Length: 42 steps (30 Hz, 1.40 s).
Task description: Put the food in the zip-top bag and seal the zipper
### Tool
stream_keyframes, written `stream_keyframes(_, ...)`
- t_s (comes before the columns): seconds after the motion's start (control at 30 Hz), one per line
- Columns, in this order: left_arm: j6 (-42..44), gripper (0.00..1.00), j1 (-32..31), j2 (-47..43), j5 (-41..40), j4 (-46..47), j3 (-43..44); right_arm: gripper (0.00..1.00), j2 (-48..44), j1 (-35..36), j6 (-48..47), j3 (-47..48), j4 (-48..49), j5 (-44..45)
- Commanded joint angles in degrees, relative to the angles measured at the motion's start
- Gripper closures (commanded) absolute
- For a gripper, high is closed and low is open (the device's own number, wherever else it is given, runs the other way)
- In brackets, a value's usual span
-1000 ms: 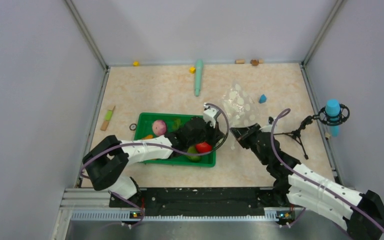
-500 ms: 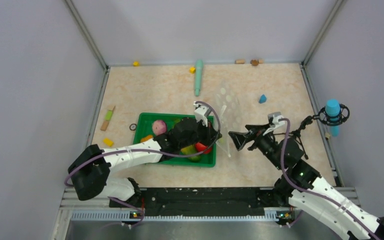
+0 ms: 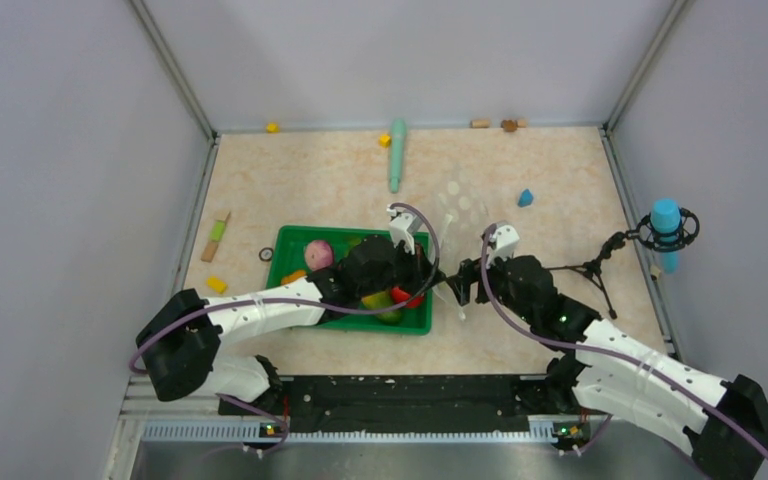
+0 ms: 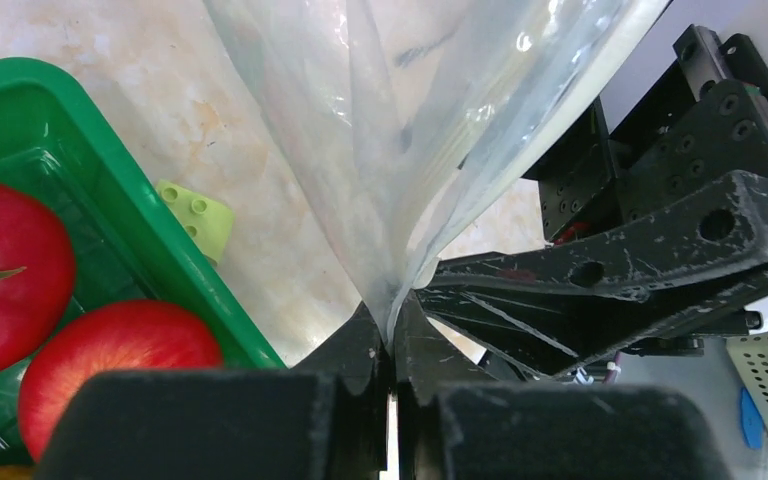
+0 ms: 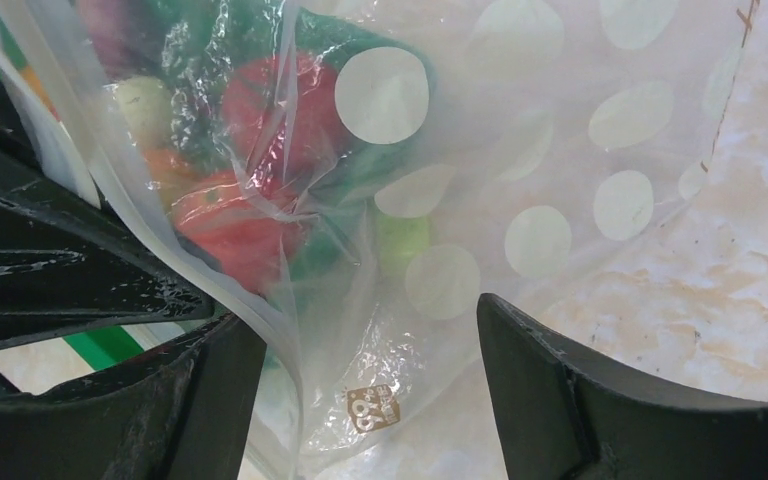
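Standing upright over the beige table [image 3: 300,180], just right of the green tray [image 4: 80,160], the zip-top bag [image 5: 520,200] is caught between both arms. Left gripper [image 4: 392,340] is clamped on the bag's opening edge, its 2 fingers pressed together around the film. Right gripper [image 5: 365,320] has its jaws apart, 1 finger on either side of the dotted plastic, not pinching it. 2 red tomatoes [image 4: 120,365] lie in the tray's near right part, the purple onion [image 3: 318,254] toward its far left. 1 pale green brick [image 4: 195,215] sits on the table just beside the tray wall.
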Motion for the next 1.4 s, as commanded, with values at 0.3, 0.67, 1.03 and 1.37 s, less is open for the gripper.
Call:
stream_keyframes(0.3, -4.4, 1.0, -0.3, 0.6, 1.9, 2.1, 2.4, 0.44, 2.9, 2.8, 0.2, -1.1, 12.9, 7.8)
stream_keyframes(0.67, -3.7, 1.0, -0.3, 1.2, -6.7, -4.1, 4.6, 0.87, 0.8, 4.0, 7.1, 6.4, 1.1, 25.3)
stream_keyframes(1.03, -6.2, 1.0, 5.1, 1.9, -9.8, -7.8, 4.5, 1.0, -13.6, 4.0, 19.8, 15.9, -26.7, 22.5)
stream_keyframes(1.37, -2.1, 0.7, 5.9, 4.3, -2.8, -15.1, 8.6, 1.0, -10.7, 4.1, 23.8, 17.1, -29.5, 23.5)
